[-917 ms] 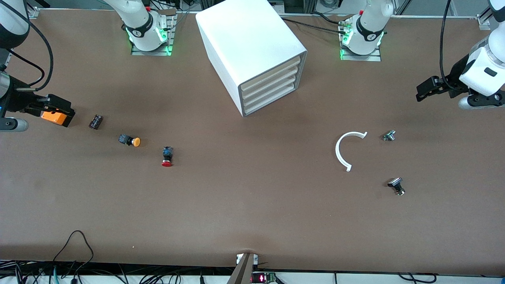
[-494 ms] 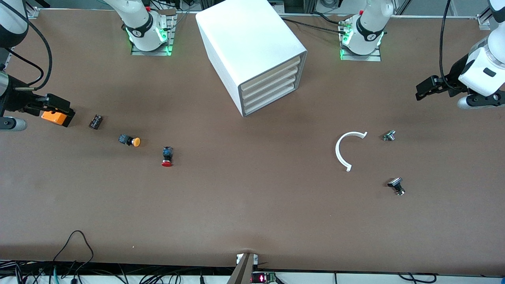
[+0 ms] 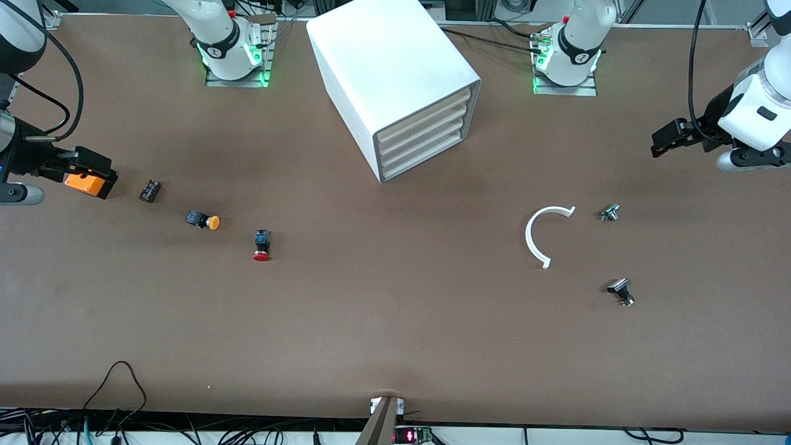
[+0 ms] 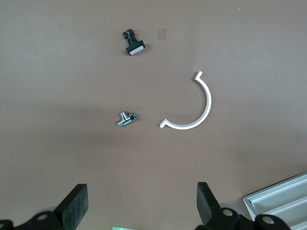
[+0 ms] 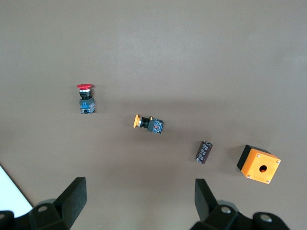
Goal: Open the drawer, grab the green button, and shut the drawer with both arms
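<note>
The white cabinet point(image 3: 383, 68) stands between the two arm bases, with all four cream fronts pushed in. The drawer point(image 3: 424, 159) is the lowest one and is closed. The button is out of view. My left gripper point(image 3: 660, 143) hangs open and empty over the table at the left arm's end; in the left wrist view its gripper point(image 4: 141, 206) shows only bare table between the fingers. My right gripper point(image 3: 104, 176) hangs open and empty at the right arm's end, over an orange box point(image 3: 84, 183); the right wrist view shows the gripper point(image 5: 139, 199) clear of everything.
A red-capped button point(image 3: 261, 245), an orange-capped button point(image 3: 204, 220) and a small black part point(image 3: 149, 190) lie toward the right arm's end. A white C-shaped piece point(image 3: 539, 235), a small metal part point(image 3: 609, 212) and a black-and-silver part point(image 3: 620, 290) lie toward the left arm's end.
Both arms have shifted only very slightly. Nothing on the table has moved, and the drawers stay closed.
</note>
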`<state>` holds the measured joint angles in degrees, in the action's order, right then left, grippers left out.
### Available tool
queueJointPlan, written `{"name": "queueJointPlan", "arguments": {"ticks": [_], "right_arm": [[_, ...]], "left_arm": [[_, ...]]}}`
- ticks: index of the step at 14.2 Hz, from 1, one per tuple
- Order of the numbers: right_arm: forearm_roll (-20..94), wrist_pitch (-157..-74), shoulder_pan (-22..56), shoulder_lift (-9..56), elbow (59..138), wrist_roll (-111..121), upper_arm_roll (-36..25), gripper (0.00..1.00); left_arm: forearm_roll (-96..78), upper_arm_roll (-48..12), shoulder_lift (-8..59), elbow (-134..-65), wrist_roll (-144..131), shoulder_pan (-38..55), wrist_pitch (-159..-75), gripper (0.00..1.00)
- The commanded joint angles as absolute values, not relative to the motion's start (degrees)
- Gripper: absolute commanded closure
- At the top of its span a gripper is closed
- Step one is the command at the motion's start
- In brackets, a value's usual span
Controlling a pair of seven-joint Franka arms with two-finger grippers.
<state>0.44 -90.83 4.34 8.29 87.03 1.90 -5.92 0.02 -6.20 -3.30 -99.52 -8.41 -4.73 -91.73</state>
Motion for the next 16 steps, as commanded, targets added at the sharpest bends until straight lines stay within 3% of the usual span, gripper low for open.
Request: {"name": "queueJointPlan", "arguments": {"ticks": [1, 16], "right_arm": [[0.53, -90.88, 4.04, 8.17, 87.28, 1.05, -5.36, 0.0], [0.35, -90.7, 6.68, 10.81, 87.28, 2.99, -5.27, 0.0]], "left_arm": [[-0.09, -6.68, -2.99, -98.35, -7.65, -5.27, -90.35, 0.0], [0.62, -7.38, -2.11, -97.21, -7.83, -5.54, -90.35, 0.0]]}}
